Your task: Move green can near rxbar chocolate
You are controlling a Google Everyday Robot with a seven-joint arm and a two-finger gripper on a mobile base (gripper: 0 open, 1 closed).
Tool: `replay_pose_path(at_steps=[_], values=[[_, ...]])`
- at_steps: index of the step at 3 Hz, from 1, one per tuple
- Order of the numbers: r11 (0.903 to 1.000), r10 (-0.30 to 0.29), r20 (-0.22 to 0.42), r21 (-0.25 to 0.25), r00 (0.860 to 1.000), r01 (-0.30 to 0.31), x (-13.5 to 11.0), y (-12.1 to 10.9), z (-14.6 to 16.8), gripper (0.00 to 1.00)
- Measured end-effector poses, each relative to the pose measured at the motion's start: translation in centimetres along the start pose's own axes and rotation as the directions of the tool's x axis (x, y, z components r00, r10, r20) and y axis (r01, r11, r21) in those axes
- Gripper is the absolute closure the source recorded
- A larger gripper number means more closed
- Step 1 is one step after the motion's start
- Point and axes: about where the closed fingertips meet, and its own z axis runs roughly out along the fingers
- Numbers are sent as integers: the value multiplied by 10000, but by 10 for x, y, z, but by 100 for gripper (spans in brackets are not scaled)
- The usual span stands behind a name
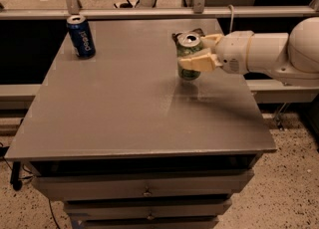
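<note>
The green can, light green with a silver top, is upright at the table's back right. My gripper comes in from the right on a white arm and is shut on the can, with one cream finger across its front. The rxbar chocolate is a dark flat bar lying right behind the can; only its edges show past the can. I cannot tell whether the can rests on the grey table or hangs just above it.
A dark blue Pepsi can stands at the table's back left corner. A metal rail runs behind the table's far edge. Drawers sit under the front edge. The floor drops away on the right.
</note>
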Motion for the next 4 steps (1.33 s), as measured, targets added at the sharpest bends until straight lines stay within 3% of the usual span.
replay_pose_path(at_steps=[1,2,4], values=[[9947,290,111,987,9995,-299,23,-78,1,100],[9864,428,177,1579,9989,-451,33,-136,0,100],[9764,593,128,2075,9982,-606,44,-192,2,100]])
